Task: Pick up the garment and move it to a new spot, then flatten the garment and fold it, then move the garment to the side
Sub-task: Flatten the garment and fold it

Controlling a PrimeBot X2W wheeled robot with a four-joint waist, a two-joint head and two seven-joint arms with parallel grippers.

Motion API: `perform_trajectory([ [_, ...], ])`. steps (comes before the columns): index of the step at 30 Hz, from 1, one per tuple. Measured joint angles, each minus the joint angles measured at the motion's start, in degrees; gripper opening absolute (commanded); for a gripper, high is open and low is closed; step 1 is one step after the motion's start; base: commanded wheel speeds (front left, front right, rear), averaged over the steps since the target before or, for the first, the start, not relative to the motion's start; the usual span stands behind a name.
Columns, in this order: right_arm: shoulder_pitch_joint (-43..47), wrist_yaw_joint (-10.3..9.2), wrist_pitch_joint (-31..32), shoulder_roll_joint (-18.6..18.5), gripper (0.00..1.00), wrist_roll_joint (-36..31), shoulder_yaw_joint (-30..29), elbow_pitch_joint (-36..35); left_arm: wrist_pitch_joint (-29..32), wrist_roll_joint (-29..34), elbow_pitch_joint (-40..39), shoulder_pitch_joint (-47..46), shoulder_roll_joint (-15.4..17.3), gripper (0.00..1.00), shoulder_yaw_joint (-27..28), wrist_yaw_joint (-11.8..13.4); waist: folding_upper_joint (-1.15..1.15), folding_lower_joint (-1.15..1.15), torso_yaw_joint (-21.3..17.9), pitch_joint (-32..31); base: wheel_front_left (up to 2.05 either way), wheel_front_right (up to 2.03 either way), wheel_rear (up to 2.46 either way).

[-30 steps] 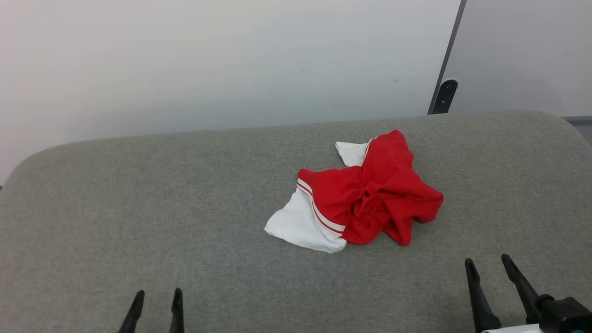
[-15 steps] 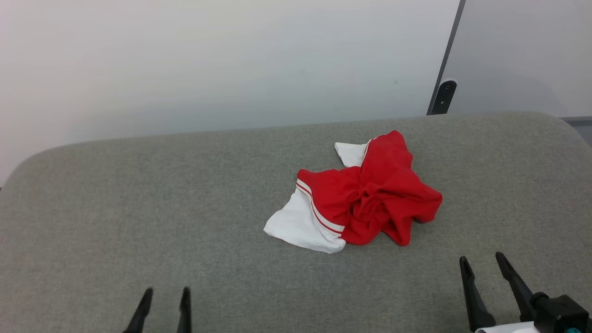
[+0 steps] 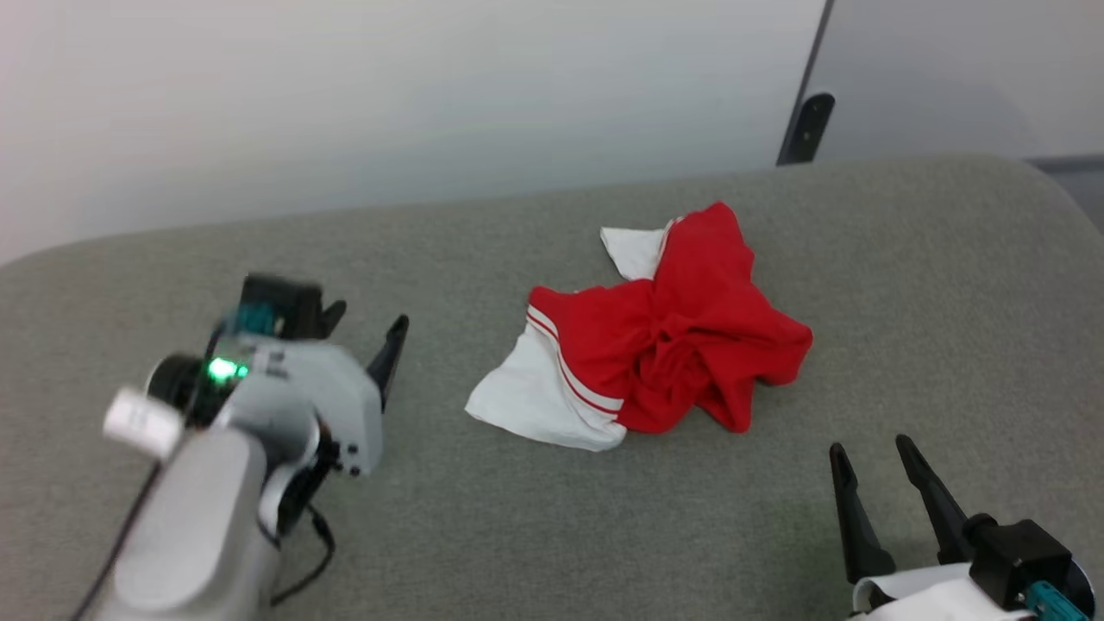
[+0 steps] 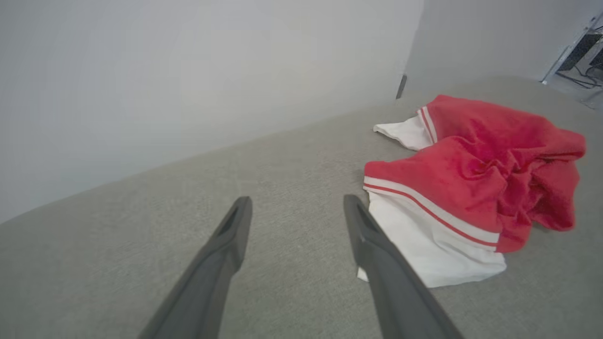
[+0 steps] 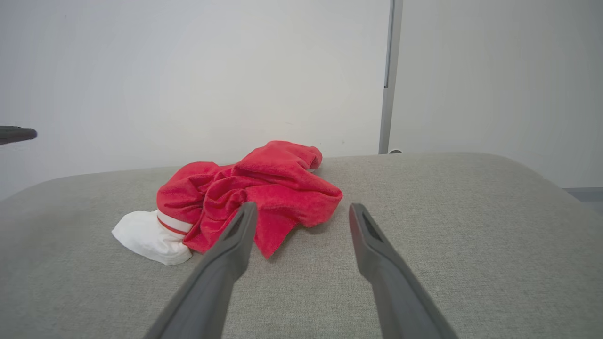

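The garment (image 3: 664, 345) lies crumpled in a heap on the grey fabric-covered table (image 3: 517, 535). It is red, with a white sleeve end and red-white stripe trim at its left. My left gripper (image 3: 369, 317) hovers open to the left of the heap, fingers pointing toward it and apart from it. In the left wrist view the garment (image 4: 471, 174) sits just beyond and right of the open left gripper (image 4: 297, 202). My right gripper (image 3: 868, 447) stands open near the table's front right, short of the cloth. The right wrist view shows the garment (image 5: 254, 183) ahead of the empty right gripper (image 5: 302, 208).
A pale wall rises behind the table, with a dark bracket (image 3: 806, 125) at a panel seam behind the garment. The table's back edge and corners are rounded. Cables (image 4: 577, 80) lie on the floor beyond the far right end.
My left arm has risen into view and swung forward and right toward the garment's white sleeve. The head camera has shifted a little. The garment and right gripper are unmoved.
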Motion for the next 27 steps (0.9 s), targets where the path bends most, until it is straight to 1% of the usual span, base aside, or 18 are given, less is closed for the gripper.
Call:
perform_trajectory([
  [2,-0.9,0.00,-0.4,0.2,1.00,0.2,0.4,0.7,6.2,-4.0,3.2,-4.1,1.2,1.00,-3.4,0.0,0.00,0.00,-0.6,0.9,0.00,0.00,0.00],
  [5,-2.0,-0.01,-1.1,0.5,1.00,0.5,0.8,2.0,13.9,-10.5,6.5,-7.3,2.9,1.00,-8.9,0.0,0.00,0.00,-1.9,2.2,0.00,0.00,0.00],
  [9,-3.3,0.00,-1.7,0.7,1.00,0.7,1.4,3.2,21.3,-18.0,8.3,-9.7,5.9,1.00,-16.5,0.0,0.00,0.00,-3.6,3.6,0.00,0.00,0.00],
  [13,-4.3,0.00,-2.0,0.8,1.00,0.8,1.8,4.1,22.5,-22.4,11.1,-12.5,8.1,1.00,-20.0,-0.1,0.00,0.00,-5.2,4.9,0.00,0.00,0.00],
  [20,-6.2,0.00,-2.2,0.9,1.00,0.9,2.7,4.7,23.9,-27.6,16.0,-16.4,8.2,1.00,-25.0,-0.1,0.00,0.00,-7.5,6.9,0.00,0.00,0.00],
  [23,-6.8,0.00,-2.3,1.0,1.00,1.0,3.0,4.8,22.9,-28.6,18.1,-17.7,8.3,1.00,-26.7,-0.1,0.00,0.00,-8.3,7.7,0.00,0.00,0.00],
  [25,-7.0,0.00,-2.3,1.0,1.00,1.0,3.0,4.7,22.6,-30.5,19.2,-18.2,8.2,1.00,-27.3,-0.1,0.00,0.00,-8.8,8.2,0.00,0.00,0.00],
  [27,-7.1,0.00,-2.3,1.1,1.00,1.4,2.9,4.6,23.0,-32.9,19.5,-18.6,8.1,0.38,-27.9,-0.1,0.00,0.00,-9.2,8.5,0.00,0.00,0.00],
])
